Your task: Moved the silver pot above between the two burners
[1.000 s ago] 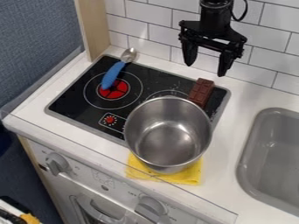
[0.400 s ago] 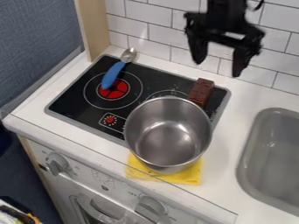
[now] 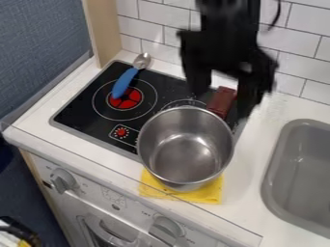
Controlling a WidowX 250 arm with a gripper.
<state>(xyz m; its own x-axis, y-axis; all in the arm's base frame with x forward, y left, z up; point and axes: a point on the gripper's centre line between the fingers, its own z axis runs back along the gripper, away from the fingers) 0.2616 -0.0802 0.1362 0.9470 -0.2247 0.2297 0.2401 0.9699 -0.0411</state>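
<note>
Blk claw [image 3: 223,103] released, nr shiny rnd metal pot [image 3: 185,152] & blocky brn bar [image 3: 222,100].

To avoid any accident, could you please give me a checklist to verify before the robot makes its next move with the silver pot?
1. Claw open: ok.
2. Claw empty: ok, it holds nothing.
3. Silver pot mouth facing up: ok.
4. Pot already between the burners: not ok, it overlaps the right burner and the yellow cloth.
5. Space behind pot free: not ok, brown bar near its rim.
6. Pot base flat: cannot tell, underside hidden.
</note>
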